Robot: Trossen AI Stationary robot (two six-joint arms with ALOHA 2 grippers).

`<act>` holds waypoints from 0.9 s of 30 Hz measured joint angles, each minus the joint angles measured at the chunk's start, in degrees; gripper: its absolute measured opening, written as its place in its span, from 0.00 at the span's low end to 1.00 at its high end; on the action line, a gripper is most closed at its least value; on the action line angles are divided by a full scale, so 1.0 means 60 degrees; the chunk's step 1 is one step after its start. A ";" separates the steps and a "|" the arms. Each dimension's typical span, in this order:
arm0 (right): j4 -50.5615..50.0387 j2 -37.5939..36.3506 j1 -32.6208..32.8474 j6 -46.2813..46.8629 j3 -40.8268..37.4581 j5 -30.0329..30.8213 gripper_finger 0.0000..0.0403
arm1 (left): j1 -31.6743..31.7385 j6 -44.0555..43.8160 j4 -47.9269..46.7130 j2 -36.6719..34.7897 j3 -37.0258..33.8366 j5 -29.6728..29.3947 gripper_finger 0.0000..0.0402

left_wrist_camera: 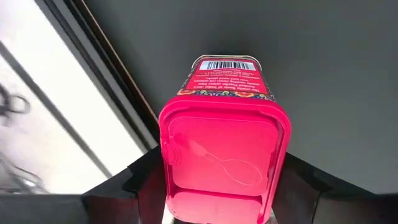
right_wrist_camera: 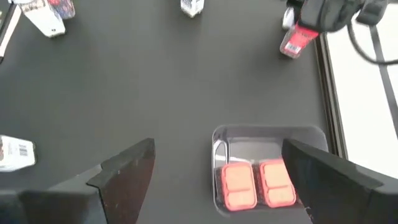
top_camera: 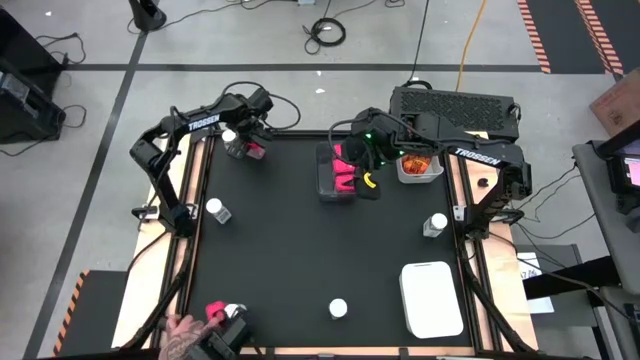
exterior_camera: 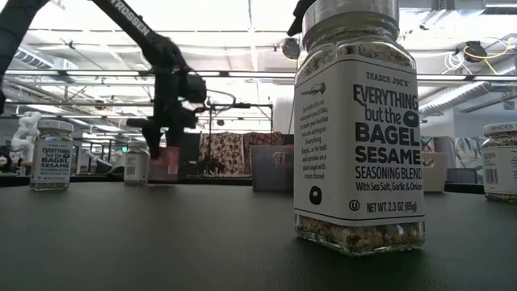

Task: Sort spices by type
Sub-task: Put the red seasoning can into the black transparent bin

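High view: left gripper [top_camera: 246,143] at the table's far-left edge, around a pink pack [top_camera: 255,150]. Right gripper [top_camera: 362,160] over the tray [top_camera: 326,186] holding three packs.

Left wrist view: fingers [left_wrist_camera: 144,180] flank the pack [left_wrist_camera: 224,149]; contact unclear.

Right wrist view: jaws wide, empty.

light: even from overhead, ceiling strips blown out in my low view | shadows: faint on the black table [top_camera: 300,250] | blur: my left arm [exterior_camera: 174,81] smeared; near jar [exterior_camera: 359,121] sharp | glare: pale floor beside the table washed white
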 joint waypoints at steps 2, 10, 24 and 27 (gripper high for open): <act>-0.0214 0.0000 -0.0071 0.0008 0.0000 -0.0001 0.86 | -0.0265 0.0171 -0.0007 -0.0216 0.0112 -0.0003 0.54; -0.0659 0.0000 -0.0400 0.0106 0.0000 0.0006 0.86 | -0.1616 0.0295 0.0014 -0.1444 0.0907 -0.0069 0.54; -0.0901 0.0000 -0.0706 0.1127 0.0000 0.0006 0.86 | -0.4015 0.2241 0.2430 -0.1653 0.1280 -0.0081 0.54; -0.1164 0.0000 -0.0702 0.1482 0.0000 0.0002 0.86 | -0.4101 0.2553 0.3260 -0.1340 0.1280 -0.0081 0.54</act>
